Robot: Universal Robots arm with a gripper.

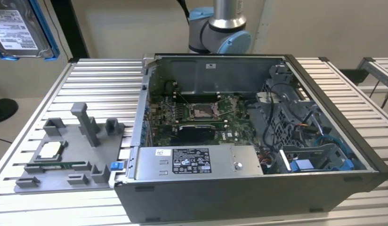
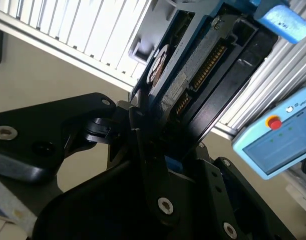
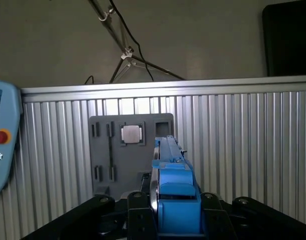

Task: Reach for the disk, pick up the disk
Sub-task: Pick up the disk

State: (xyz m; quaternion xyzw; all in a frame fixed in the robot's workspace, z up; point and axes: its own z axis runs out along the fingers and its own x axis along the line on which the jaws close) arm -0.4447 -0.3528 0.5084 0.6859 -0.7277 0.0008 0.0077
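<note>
The disk point(image 1: 18, 28) hangs in the air at the far upper left of the exterior view, a silver-grey drive with a white label and blue rails, well above the table. In the first wrist view the disk point(image 3: 174, 185) stands edge-on with its blue bracket toward the camera, and my gripper point(image 3: 175, 202) is shut on it, black fingers point(image 3: 137, 207) pressing both sides. The second wrist view shows the disk's point(image 2: 203, 75) circuit-board side and connector, clamped in my gripper point(image 2: 158, 145).
An open computer case point(image 1: 244, 197) fills the table's middle, with a labelled power-supply box point(image 1: 194, 162) inside. A grey tray point(image 1: 62, 136) with a small silver chip point(image 1: 49, 149) lies at the exterior view's left. A teach pendant point(image 2: 278, 135) sits off the table's edge.
</note>
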